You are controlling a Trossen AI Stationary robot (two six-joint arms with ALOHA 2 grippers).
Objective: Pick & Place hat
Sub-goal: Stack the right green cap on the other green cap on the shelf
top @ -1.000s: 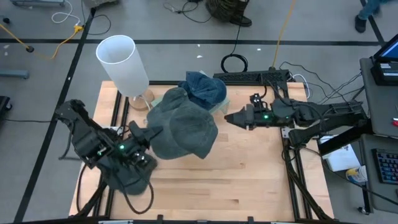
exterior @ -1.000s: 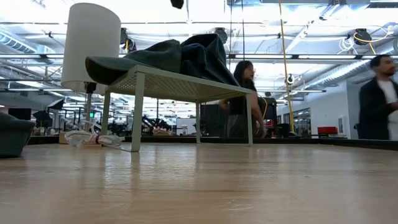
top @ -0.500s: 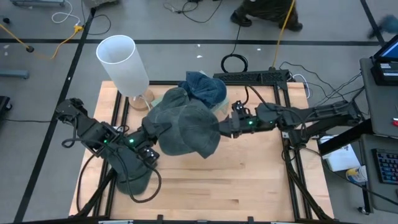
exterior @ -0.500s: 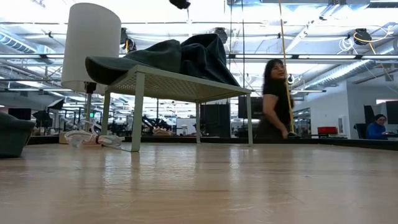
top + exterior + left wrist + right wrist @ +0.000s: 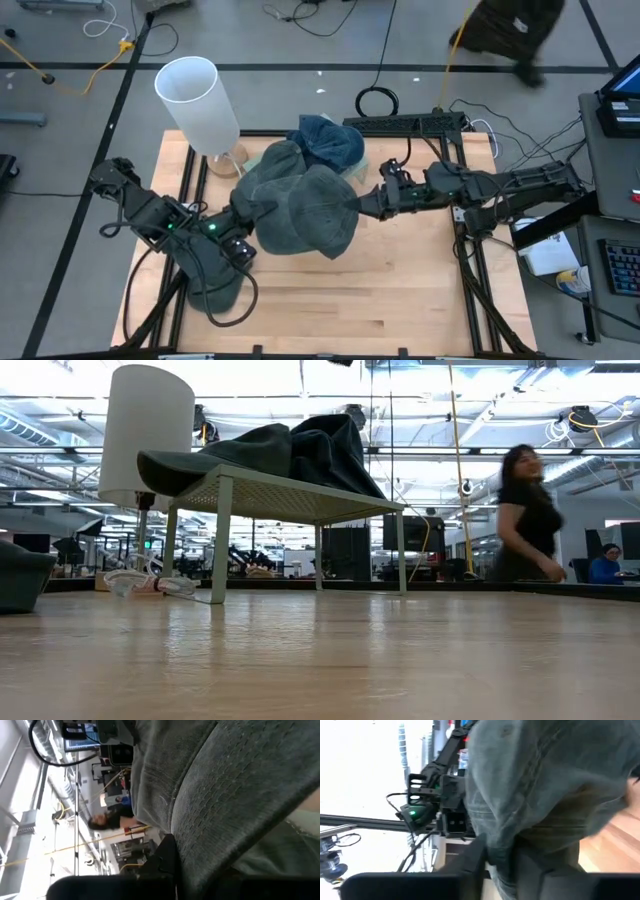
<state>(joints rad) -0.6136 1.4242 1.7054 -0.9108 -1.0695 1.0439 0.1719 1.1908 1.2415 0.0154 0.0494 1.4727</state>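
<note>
Lamp stands at the table's 10 o'clock corner, just beside the rack. Left gripper sits at 9 o'clock of the grey hat, clenched on its left edge; left wrist view shows hat fabric pinched at the fingers. The grey hat is held up between the 2 arms near table centre, overlapping the rack's front edge in the high view. A 2nd, blue hat lies on the rack at 12 o'clock of the grey one. Right gripper is at 3 o'clock of the grey hat, fingers closed on its right edge; cloth hangs between them in the right wrist view. Low view: the blue hat and another grey hat piled on the rack, the grippers above frame. A person in the room behind at 3 o'clock.
</note>
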